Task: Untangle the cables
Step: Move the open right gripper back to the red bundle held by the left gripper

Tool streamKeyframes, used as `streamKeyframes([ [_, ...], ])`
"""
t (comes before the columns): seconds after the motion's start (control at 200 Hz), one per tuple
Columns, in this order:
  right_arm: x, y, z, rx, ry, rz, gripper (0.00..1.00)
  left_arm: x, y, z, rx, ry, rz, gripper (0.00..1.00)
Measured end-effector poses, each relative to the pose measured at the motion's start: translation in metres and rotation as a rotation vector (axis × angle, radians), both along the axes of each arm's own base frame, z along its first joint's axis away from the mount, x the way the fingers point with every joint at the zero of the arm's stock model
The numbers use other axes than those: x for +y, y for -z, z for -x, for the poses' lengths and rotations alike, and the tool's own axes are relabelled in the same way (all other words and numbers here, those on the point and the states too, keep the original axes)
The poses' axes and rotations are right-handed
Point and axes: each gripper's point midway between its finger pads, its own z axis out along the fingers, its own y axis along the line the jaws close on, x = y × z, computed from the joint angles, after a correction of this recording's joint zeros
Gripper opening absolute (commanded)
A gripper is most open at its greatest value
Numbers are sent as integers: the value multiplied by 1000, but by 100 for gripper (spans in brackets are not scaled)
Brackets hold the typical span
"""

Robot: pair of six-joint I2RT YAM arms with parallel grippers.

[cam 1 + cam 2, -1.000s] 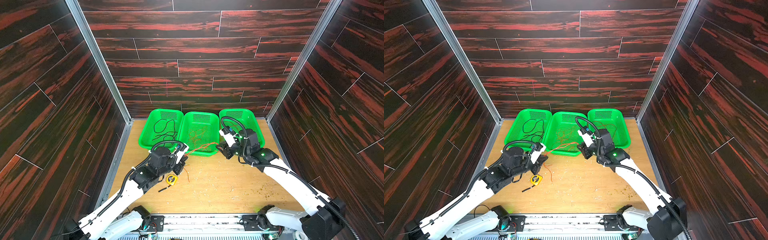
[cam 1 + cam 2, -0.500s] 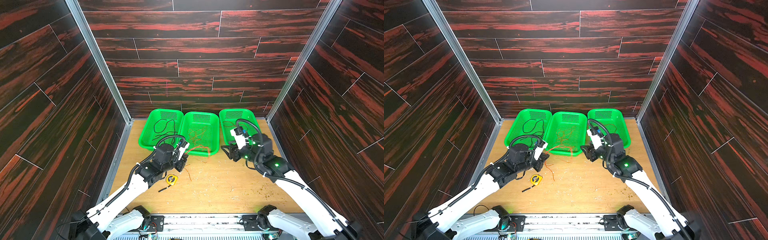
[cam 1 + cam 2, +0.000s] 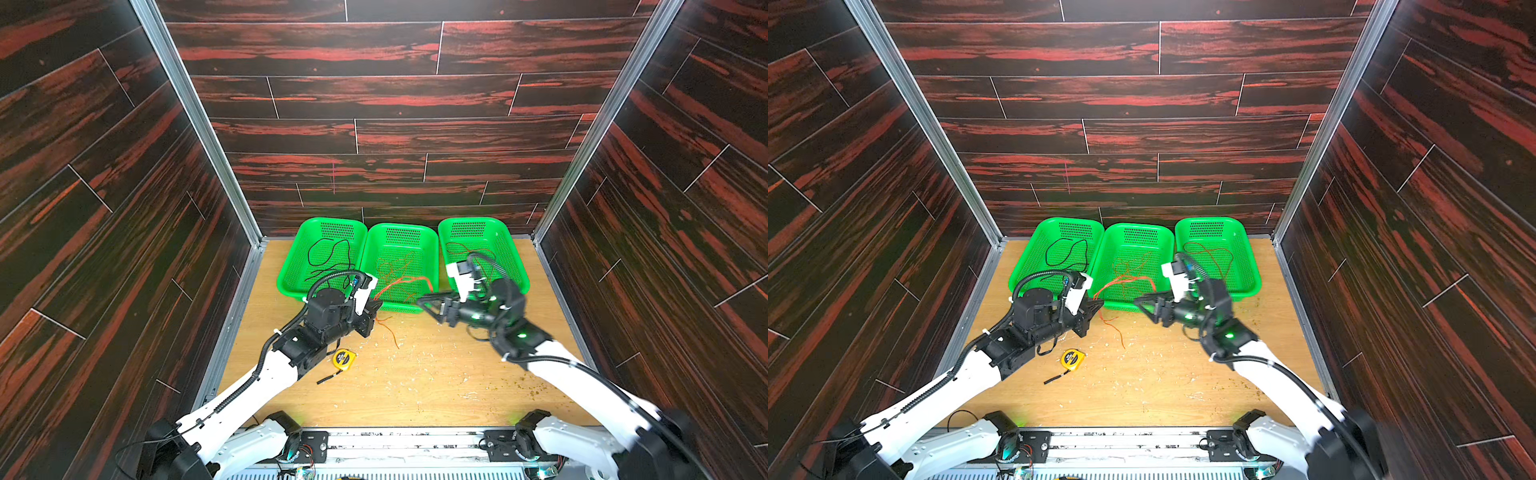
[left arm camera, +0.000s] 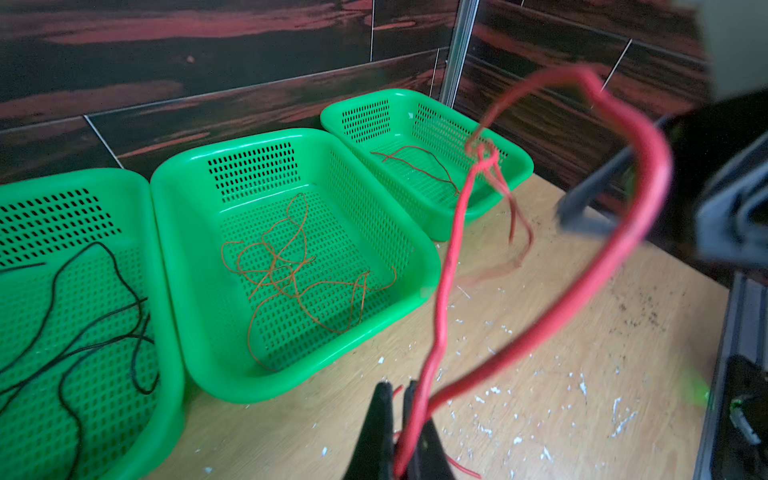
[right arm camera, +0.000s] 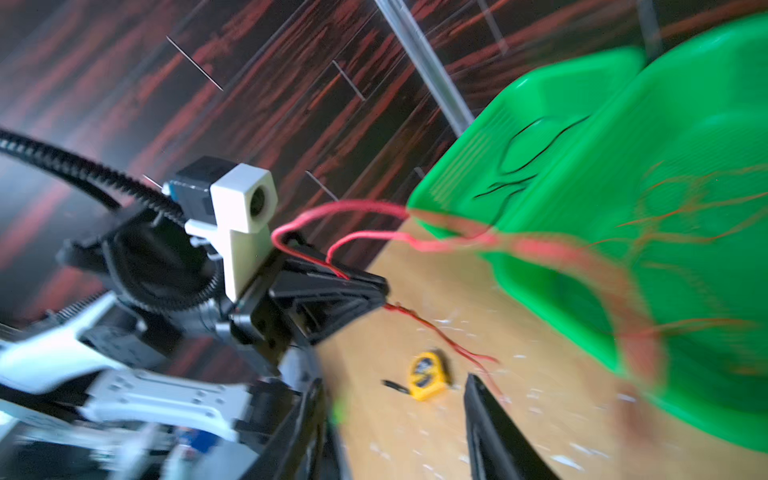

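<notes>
- While the left gripper (image 4: 397, 399) is clamped shut on the red cable (image 4: 654, 178) just in front of the middle basket (image 4: 266, 388), the cable rises from its jaws as a doubled loop that meets at a small knot (image 4: 484, 156). A straight pull on either strand would likely cinch that knot tighter rather than free it.
- The right gripper (image 5: 395, 386), jaws apart and empty, hovers by the front right corner of the middle basket. It is blurred in its wrist view, so it may overshoot so thin a wire or pinch both strands together.
- The loop hangs over the front rim of the middle basket, where the orange cable (image 4: 291, 270) lies in loose coils. A sagging or dropped loop could mix the two.
- The black cable (image 4: 141, 316) lies in the left basket (image 4: 172, 353) beside the middle basket, and a thin red strand (image 4: 432, 158) lies in the right basket (image 4: 524, 166). A snagged wire could drag either basket along.
- A loose red tail (image 5: 446, 338) hangs in the air above the table (image 3: 415, 395) in front of the middle basket, near a yellow tape measure (image 3: 344, 358). It could catch there if the cable is lowered.
- The wire is very thin, so a sharp tug might slide it out of the left gripper.
</notes>
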Motion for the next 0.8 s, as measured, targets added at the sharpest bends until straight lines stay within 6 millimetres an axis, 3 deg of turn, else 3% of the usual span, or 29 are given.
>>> streamKeyframes([
  [0.17, 28, -25, 3, -36, -20, -148, 54, -5, -8, 0, -21, 2, 50, 0],
  [0.281, 31, -37, -12, -51, 41, -232, 54, -9, -14, 0, -36, 5, 82, 0],
  [0.571, 37, -45, -39, -49, 115, -334, 52, -13, -16, 5, -38, 16, 111, 0],
  [0.661, 38, -48, -44, -47, 126, -347, 49, -13, -19, 5, -47, 16, 121, 0],
  [0.797, 39, -52, -46, -59, 127, -372, 36, -14, -23, 7, -59, 23, 130, 0],
])
